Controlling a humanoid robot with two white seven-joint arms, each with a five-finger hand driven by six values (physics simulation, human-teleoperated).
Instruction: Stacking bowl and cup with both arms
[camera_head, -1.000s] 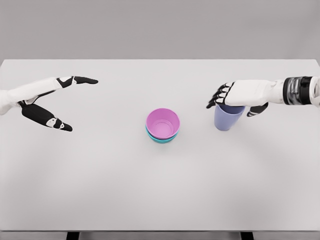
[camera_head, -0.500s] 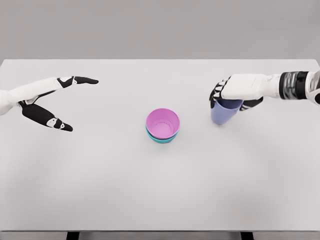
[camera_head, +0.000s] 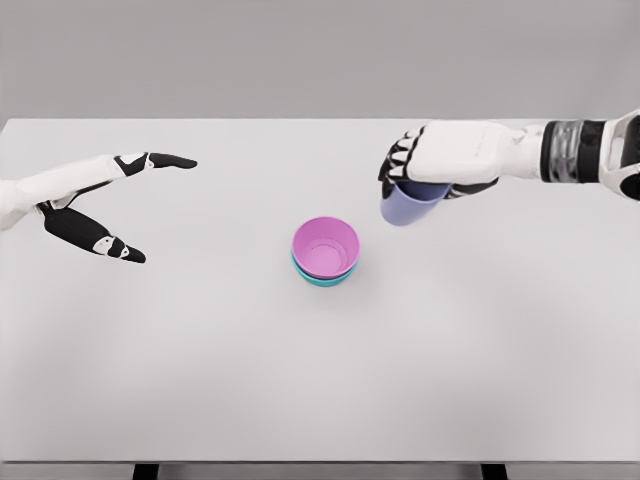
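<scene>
White table (camera_head: 320, 380) fills the view, with a pink bowl (camera_head: 325, 246) nested in a teal bowl (camera_head: 322, 279) at its middle. Left of the bowls, the left hand (camera_head: 85, 200) hovers with fingers spread, holding nothing. Just up-right of the bowls, the right hand (camera_head: 440, 162) grips a lavender cup (camera_head: 408, 205) from above, tilted and off the table.

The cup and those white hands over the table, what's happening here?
The right hand grips a purple cup from above and holds it off the white table, up and to the right of a pink bowl that sits nested in a teal bowl mid-table. The cup is not in the bowls yet. The left hand hangs open at the left, holding nothing.
</scene>
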